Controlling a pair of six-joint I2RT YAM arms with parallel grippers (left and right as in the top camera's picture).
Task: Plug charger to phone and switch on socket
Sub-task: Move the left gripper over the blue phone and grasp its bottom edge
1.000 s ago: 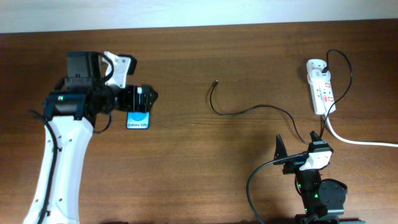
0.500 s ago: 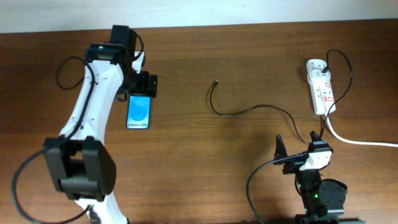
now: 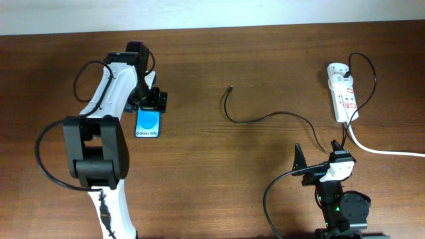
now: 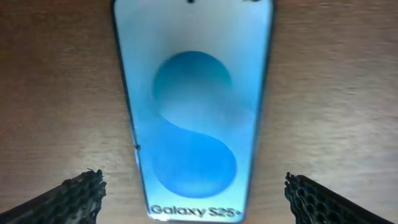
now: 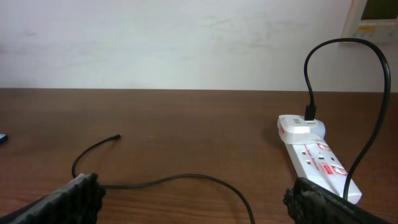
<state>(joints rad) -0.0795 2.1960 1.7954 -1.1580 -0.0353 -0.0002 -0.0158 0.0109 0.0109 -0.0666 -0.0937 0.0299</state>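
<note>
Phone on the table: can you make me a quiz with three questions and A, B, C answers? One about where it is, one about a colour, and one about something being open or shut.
1. Where is the phone?
A) on a shelf
B) in a box
C) on the table, at the left tool

2. What colour is the phone's screen?
A) red
B) blue
C) green

3. The left tool is:
A) open
B) shut on the phone
C) shut on nothing

Answers:
1 C: the overhead view shows it lying flat on the wood, right by the tool.
2 B: the screen glows blue in both views.
3 A: its fingers stand wide apart, one on each side of the phone.
</note>
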